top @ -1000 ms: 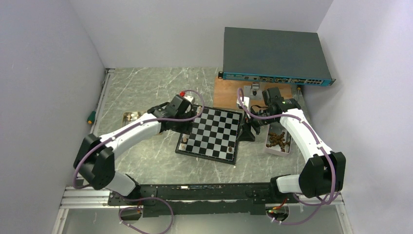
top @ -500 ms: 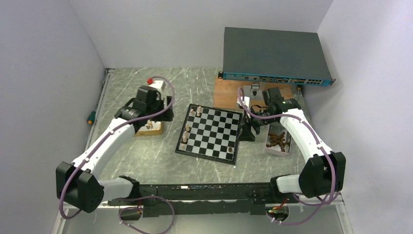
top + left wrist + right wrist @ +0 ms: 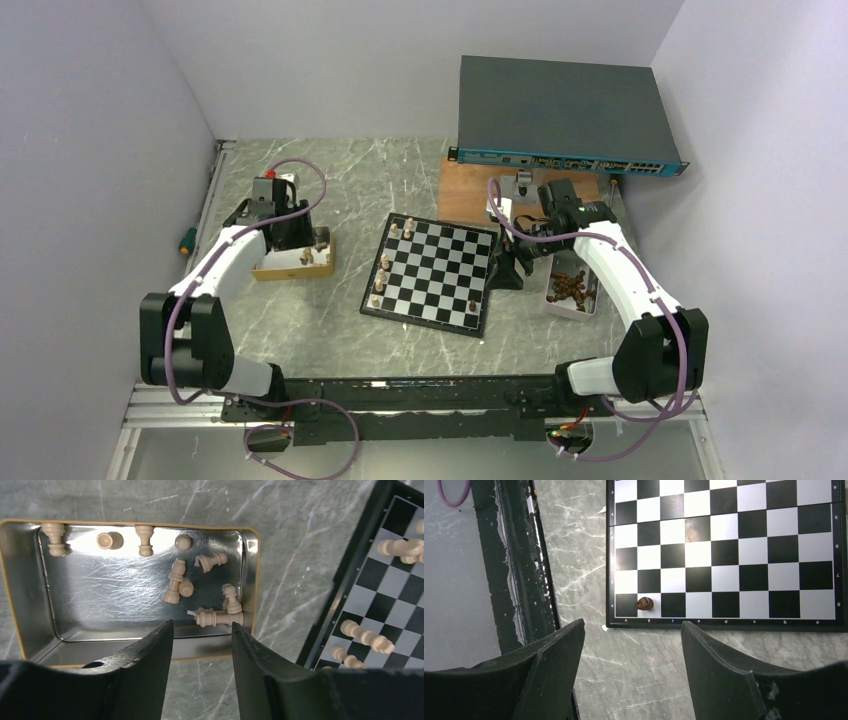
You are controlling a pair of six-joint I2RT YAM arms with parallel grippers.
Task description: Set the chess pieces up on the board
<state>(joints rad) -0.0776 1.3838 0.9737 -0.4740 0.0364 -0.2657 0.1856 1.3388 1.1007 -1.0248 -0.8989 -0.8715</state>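
- Left wrist view: the left tool (image 3: pixel 201 627) hangs with its two black fingers (image 3: pixel 150 660) spread and nothing between them.
- Straight under it lies an open metal tin (image 3: pixel 100 597) with a gold rim, resting on the grey marbled worktop (image 3: pixel 300 540).
- In the tin are light pieces (image 3: pixel 175 582). A few stand along the far wall, the others lie on their sides toward the end nearest the board, and one lies just off the fingertips.
- To the right of the tin, apart from it, is the board (image 3: pixel 395 595), with more light pieces on the board (image 3: pixel 365 635) near its edge.
- Right wrist view: the right tool (image 3: pixel 633 625) also has its fingers wide apart and empty. It hovers over bare worktop just off the board's edge.
- One dark piece (image 3: pixel 644 603) sits in the board's outer row near a corner. I cannot tell whether it stands straight.
- Top external view: the left tool (image 3: pixel 295 232) is above the tin (image 3: pixel 262 270) at the left, and the right tool (image 3: pixel 510 265) is close by the board's right side.
- The board (image 3: pixel 440 275) lies between the arms, turned slightly askew, with light pieces down its left side.
- A small tray (image 3: pixel 548 297) right of the board holds the dark pieces (image 3: pixel 570 288) in a heap.
- Behind the board are a wooden plank (image 3: pixel 465 195) and a flat dark box (image 3: pixel 565 115).
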